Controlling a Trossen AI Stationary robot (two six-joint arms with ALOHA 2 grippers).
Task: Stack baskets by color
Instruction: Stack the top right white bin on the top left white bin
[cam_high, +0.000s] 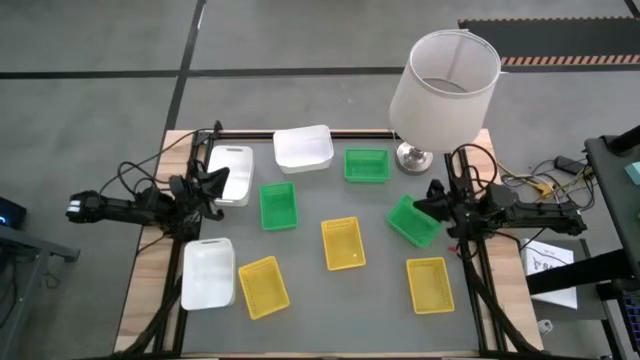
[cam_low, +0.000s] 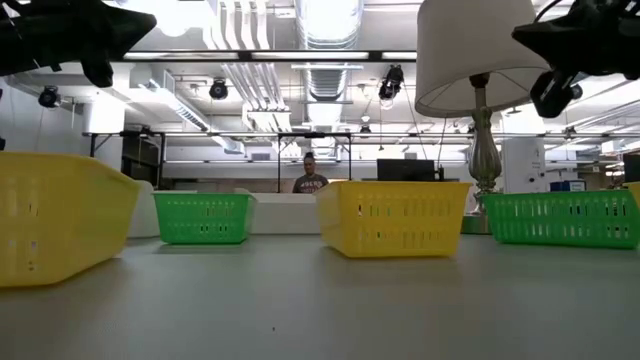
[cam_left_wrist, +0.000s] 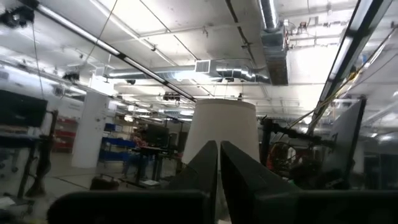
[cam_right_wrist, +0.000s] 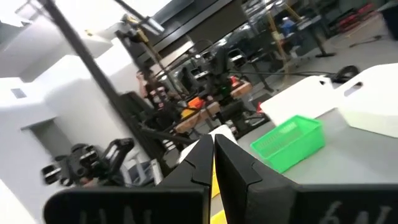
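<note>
1. Nearest the front edge of the desk, in the high view, lie three baskets: a white basket at the front left, a yellow basket just beside it and turned a little, and a second yellow basket at the front right
2. A little further in, near the middle of the desk, lies a third yellow basket, apart from the others
3. Behind it on the left stands a green basket. On the right a second green basket sits at an angle, just beside the right gripper
4. The right gripper is at the right edge of the desk, its fingers pressed together and holding nothing. It hangs above the desk, as the low view shows
5. The left gripper is at the left edge, also with its fingers together and empty, close to a white basket that lies at the back left
6. At the back of the desk lie another white basket and a third green basket, near each other but not touching
7. No basket is inside another; all nine lie single
8. At the far right corner stands a lamp with a white lampshade
9. In the low view a person shows far behind the desk
</note>
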